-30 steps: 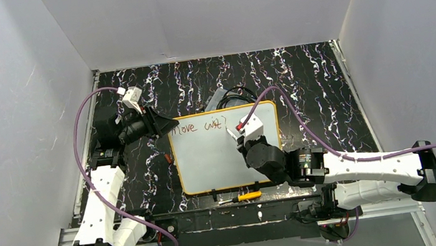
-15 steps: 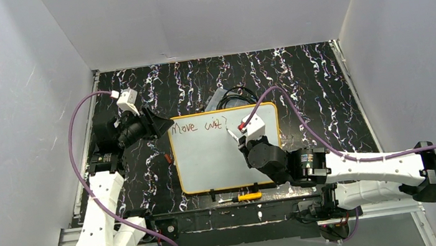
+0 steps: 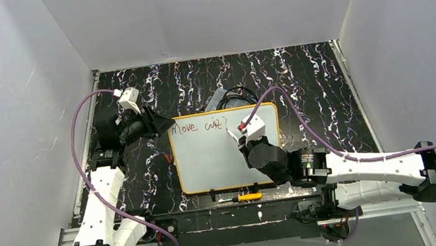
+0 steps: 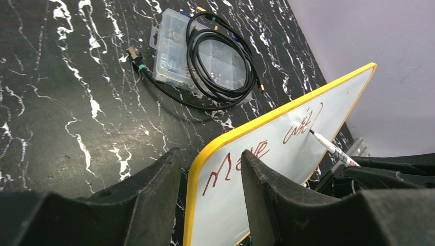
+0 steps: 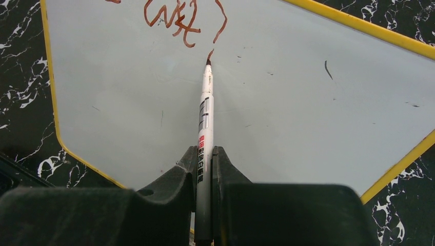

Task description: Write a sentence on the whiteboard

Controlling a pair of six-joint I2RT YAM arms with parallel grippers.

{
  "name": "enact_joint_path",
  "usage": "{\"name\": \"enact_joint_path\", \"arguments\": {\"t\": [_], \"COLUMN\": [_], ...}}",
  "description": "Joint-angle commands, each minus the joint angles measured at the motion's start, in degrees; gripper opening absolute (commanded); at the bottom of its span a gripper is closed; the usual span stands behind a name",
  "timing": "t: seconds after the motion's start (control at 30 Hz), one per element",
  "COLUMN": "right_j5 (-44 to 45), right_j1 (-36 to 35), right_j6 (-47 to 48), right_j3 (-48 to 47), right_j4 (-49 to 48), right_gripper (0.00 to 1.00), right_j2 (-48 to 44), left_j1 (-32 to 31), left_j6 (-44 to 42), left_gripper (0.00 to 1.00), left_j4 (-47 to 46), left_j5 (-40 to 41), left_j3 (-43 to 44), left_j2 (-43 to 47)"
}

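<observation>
The whiteboard (image 3: 220,160) (image 4: 328,110) (image 5: 308,102) stands tilted on the black marbled table, white with a yellow rim. The sentence (image 3: 200,126) (image 4: 256,154) (image 5: 174,20) is reddish-brown scrawl along its far edge, reading roughly "Move" and a second short word. My right gripper (image 3: 241,139) (image 5: 204,154) is shut on a white marker (image 5: 204,118) (image 4: 331,147). The marker's tip touches the board just below the last stroke. My left gripper (image 3: 167,125) (image 4: 210,152) is open at the board's far left corner, with the yellow rim between its fingers.
A clear plastic box (image 3: 225,97) (image 4: 205,51) with a coiled black cable on it sits just beyond the board. A yellow-handled screwdriver (image 3: 243,197) lies by the board's near edge. White walls enclose the table on three sides.
The left wrist has shifted slightly at the board's corner. The right gripper and marker have barely moved, and the lettering looks the same.
</observation>
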State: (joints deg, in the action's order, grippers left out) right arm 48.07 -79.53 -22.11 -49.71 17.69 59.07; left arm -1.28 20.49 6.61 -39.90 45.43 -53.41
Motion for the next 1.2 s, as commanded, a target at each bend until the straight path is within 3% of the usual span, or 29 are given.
{"name": "enact_joint_path", "arguments": {"t": [0.0,0.37,1.17], "right_j5": [3.15,5.38,9.91], "right_j1": [0.16,0.16,0.16], "right_j6": [0.66,2.57,-2.02], "right_j3": [-0.46,-0.94,-1.38], "right_j4": [-2.40,-5.13,1.32], "right_gripper": [0.01,0.01,0.01], "right_j2": [0.15,1.10,-0.55], "left_j1": [-0.12,-0.13,-0.08], "left_j6": [0.78,1.48,1.22], "left_gripper": [0.40,0.32,0.29], "left_j4": [-2.08,-3.09,-2.62], "left_j5": [-4.74,-6.68,-5.85], "left_j3": [-0.17,-0.42,-0.34], "left_j2": [-0.86,-1.66,-1.51]}}
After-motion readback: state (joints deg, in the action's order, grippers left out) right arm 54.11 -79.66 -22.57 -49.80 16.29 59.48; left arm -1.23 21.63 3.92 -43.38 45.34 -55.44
